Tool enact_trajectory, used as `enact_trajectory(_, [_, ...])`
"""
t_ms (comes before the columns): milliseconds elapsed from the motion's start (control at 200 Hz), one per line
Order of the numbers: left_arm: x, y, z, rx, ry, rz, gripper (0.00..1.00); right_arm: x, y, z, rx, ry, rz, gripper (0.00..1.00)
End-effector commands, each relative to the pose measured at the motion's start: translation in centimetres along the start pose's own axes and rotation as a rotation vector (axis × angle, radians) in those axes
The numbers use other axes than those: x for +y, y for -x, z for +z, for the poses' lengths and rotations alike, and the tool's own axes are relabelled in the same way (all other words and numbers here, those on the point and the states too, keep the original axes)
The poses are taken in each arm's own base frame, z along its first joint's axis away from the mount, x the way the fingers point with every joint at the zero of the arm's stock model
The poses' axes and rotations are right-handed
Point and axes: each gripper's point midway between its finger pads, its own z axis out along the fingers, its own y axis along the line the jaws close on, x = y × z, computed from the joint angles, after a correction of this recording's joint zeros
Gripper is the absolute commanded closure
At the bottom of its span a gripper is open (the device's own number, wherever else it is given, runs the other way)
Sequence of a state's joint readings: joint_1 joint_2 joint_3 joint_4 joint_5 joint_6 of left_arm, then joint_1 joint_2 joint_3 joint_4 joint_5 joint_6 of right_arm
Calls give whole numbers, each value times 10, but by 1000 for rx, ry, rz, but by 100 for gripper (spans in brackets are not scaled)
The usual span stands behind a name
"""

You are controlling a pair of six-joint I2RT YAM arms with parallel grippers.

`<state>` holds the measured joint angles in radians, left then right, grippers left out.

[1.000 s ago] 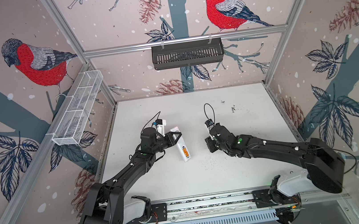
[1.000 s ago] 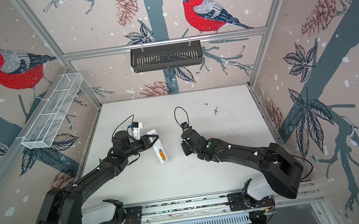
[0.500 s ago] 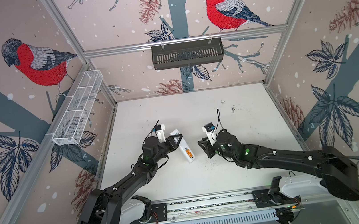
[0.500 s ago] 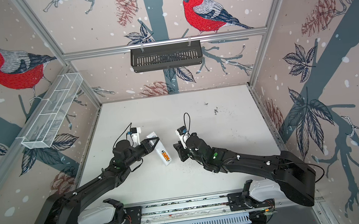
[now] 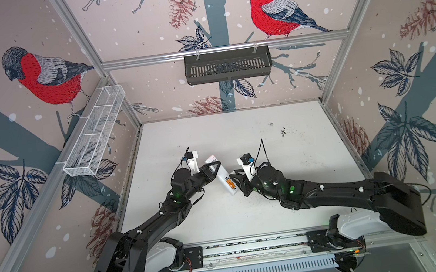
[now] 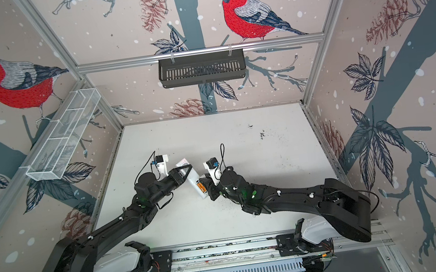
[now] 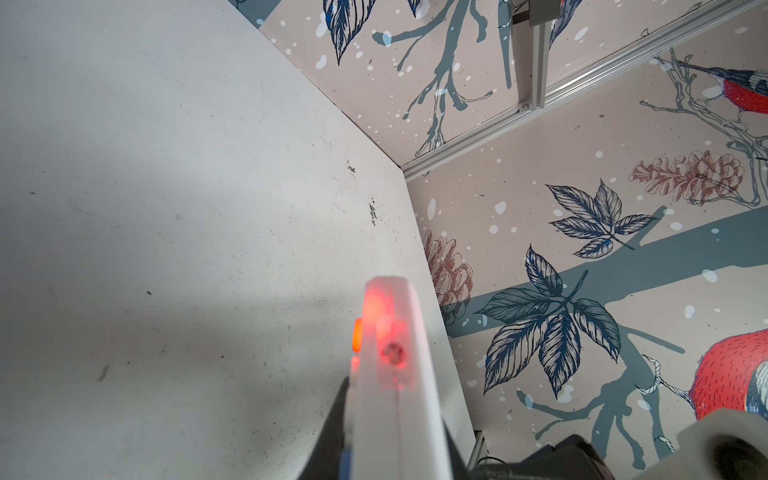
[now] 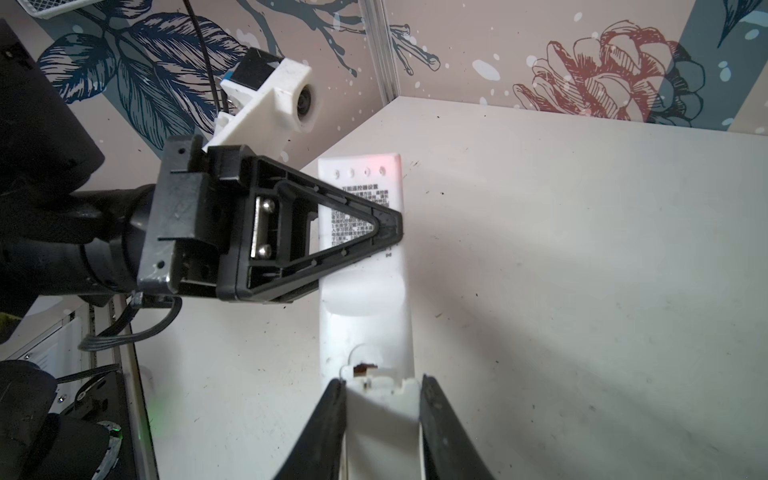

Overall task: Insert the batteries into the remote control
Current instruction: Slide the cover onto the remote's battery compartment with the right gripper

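Observation:
My left gripper (image 5: 216, 168) (image 6: 188, 171) is shut across the upper half of the white remote control (image 5: 220, 174) (image 6: 192, 178), holding it back side up and slanted over the table. Orange batteries (image 5: 230, 183) (image 6: 201, 187) show in the open compartment near its lower end. My right gripper (image 5: 238, 183) (image 8: 382, 399) is shut on a small white cover piece (image 8: 382, 415), held right at that lower end and hiding the compartment in the right wrist view. In the left wrist view the remote (image 7: 390, 353) glows red at its tip, between the jaws of the left gripper (image 7: 390, 424).
A black slotted basket (image 5: 228, 64) hangs on the back wall and a white mesh basket (image 5: 95, 134) on the left wall. The white table (image 5: 296, 138) is walled on three sides. The arms' rail (image 5: 253, 246) runs along the front edge.
My right gripper, still holding the cover, has moved left and nearer until it meets the remote's lower end. The left gripper with the remote stayed in about the same place.

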<state>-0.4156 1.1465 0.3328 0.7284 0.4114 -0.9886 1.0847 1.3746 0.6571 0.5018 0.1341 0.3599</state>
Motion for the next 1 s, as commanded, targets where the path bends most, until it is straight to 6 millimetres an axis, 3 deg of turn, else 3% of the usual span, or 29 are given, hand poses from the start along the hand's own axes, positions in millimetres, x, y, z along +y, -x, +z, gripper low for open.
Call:
enact_trajectory(0, [-18,10,-3,-47,-70,9,100,7,15,3,-65,18,-13,68])
enact_trajectory(305, [-21,13,-5,-55,-73,6,100,13,10,9,-56,18,-47,68])
enact_trajectory(991, [-28,18,-5,-61,-74,23,100,6,-12,10,-9,-15,-100,68])
